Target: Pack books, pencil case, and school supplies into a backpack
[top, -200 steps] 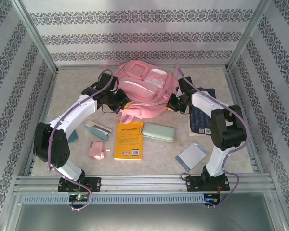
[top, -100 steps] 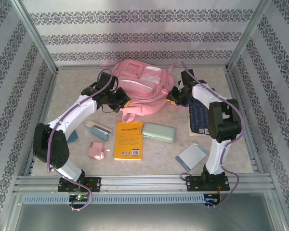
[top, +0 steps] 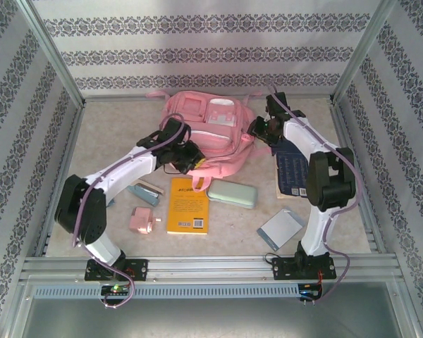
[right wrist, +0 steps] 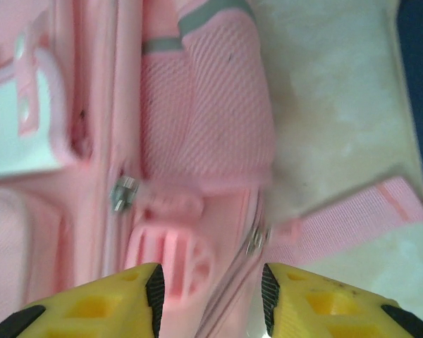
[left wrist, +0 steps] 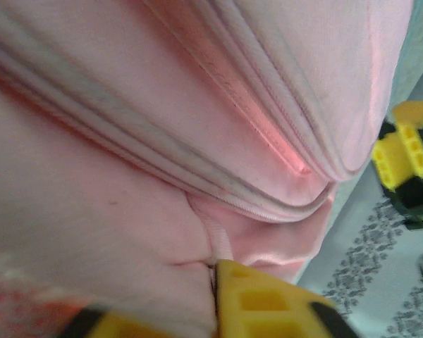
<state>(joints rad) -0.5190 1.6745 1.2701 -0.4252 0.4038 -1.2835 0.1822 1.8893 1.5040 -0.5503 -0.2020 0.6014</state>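
the pink backpack [top: 208,134] lies flat against the middle of the far edge of the surface [top: 113,141], front pockets up. none of the things to pack is in it. the yellow book [top: 188,205] and the mint pencil case [top: 231,193] lie side by side in the middle, just near of the bag. a navy book [top: 296,172] lies along the right edge. the pink boxy thing [top: 142,221] and the grey-blue pad [top: 280,229] sit toward the near edge.

the left tool [top: 190,158] is pressed into the bag's near side. in its wrist view one yellow finger [left wrist: 268,303] sits against bunched fabric beside a zip seam [left wrist: 254,120]. i cannot tell whether it is pinching the cloth or merely touching it.

the right tool [top: 257,130] hangs over the bag's right side, released. its fingers stand apart above a pink rubber tab [right wrist: 166,264], between two metal zip sliders [right wrist: 123,191], and they clamp nothing. the mesh side pocket [right wrist: 218,105] lies just beyond, and a strap [right wrist: 359,218] trails off across the surface.

the bag looks like soft, limp cloth and probably light while empty. it would likely slump and slide if pulled from one point. the better hold is a slider or its tab in one tool, with the other tool bracing the fabric beside the zip. the books look stiff and flat, so they are best lifted by an edge. the pencil case looks smooth and rounded, so it is best gripped across its narrow width.
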